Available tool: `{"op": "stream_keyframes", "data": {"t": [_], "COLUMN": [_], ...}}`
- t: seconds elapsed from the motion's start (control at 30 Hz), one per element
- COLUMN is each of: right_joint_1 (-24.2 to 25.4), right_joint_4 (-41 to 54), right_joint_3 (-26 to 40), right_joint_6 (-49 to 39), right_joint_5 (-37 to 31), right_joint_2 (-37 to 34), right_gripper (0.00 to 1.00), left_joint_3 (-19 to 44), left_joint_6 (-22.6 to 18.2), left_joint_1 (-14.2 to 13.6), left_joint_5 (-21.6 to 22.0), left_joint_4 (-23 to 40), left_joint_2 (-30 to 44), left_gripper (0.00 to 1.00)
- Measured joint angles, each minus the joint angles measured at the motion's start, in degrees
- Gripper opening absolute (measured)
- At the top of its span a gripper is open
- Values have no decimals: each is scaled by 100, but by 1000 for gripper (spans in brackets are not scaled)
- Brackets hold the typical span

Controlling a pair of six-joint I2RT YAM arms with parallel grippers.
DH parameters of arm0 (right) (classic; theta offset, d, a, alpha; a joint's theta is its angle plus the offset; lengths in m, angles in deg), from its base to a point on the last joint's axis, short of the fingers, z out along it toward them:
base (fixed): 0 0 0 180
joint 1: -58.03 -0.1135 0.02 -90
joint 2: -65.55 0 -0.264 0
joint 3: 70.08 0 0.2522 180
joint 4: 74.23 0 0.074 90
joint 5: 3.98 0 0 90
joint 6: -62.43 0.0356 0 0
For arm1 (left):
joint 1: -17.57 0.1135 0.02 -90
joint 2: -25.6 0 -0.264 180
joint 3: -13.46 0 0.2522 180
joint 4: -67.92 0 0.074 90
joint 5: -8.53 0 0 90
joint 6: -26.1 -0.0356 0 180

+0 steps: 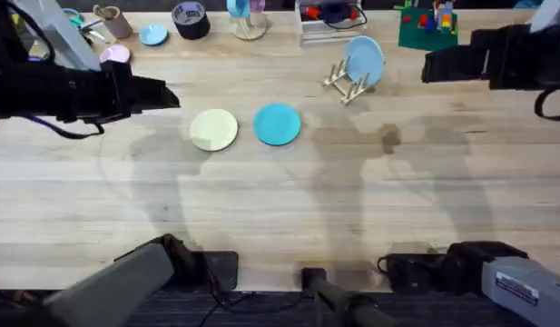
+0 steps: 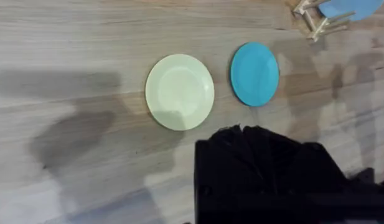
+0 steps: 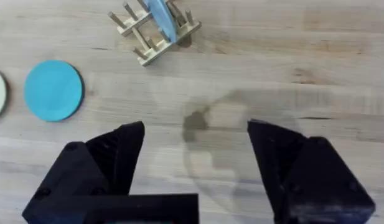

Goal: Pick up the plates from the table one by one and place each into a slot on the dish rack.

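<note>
Two plates lie flat side by side on the table (image 1: 289,200): a pale yellow plate (image 1: 213,129) (image 2: 179,91) and a teal-blue plate (image 1: 278,124) (image 2: 254,73) (image 3: 53,90). Behind and to the right of them stands the small wooden dish rack (image 1: 343,84) (image 3: 151,37) (image 2: 316,22). A light-blue plate (image 1: 364,59) (image 3: 160,15) stands upright in one of its slots. My left gripper (image 1: 169,95) (image 2: 241,130) hovers left of the yellow plate, shut and holding nothing. My right gripper (image 1: 427,66) (image 3: 195,134) hovers to the right of the rack, open and empty.
Along the far edge sit a pink disc (image 1: 116,54), a small pale-blue disc (image 1: 152,34), a black tape roll (image 1: 190,18), a clear tray (image 1: 327,25) and a green toy block set (image 1: 427,27). Bare wood spreads in front of the plates.
</note>
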Motion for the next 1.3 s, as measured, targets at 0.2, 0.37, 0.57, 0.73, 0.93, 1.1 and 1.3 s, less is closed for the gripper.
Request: {"op": "stream_keyframes", "data": {"t": [0.2,0.37,0.57,0.73,0.93,1.1,1.3], "right_joint_1": [0,0,0,0,0,0,0], "right_joint_4": [0,0,0,0,0,0,0], "right_joint_3": [0,0,0,0,0,0,0], "right_joint_6": [0,0,0,0,0,2,2], "right_joint_5": [0,0,0,0,0,0,0], "right_joint_2": [0,0,0,0,0,0,0], "right_gripper": [993,993,993,994,995,994,995], "left_joint_3": [0,4,7,7,17,35,48], "left_joint_6": [-735,-1214,-1750,-2023,-2128,-2165,-2183], "left_joint_1": [234,255,255,255,255,255,288], "left_joint_5": [-604,-856,-1015,-1101,-1112,-1116,-1134], "left_joint_4": [-15,-17,-69,-290,-600,-711,-753], "left_joint_2": [828,1494,2389,2938,3311,3476,3793], "left_gripper": [41,41,41,41,41,41,41]}}
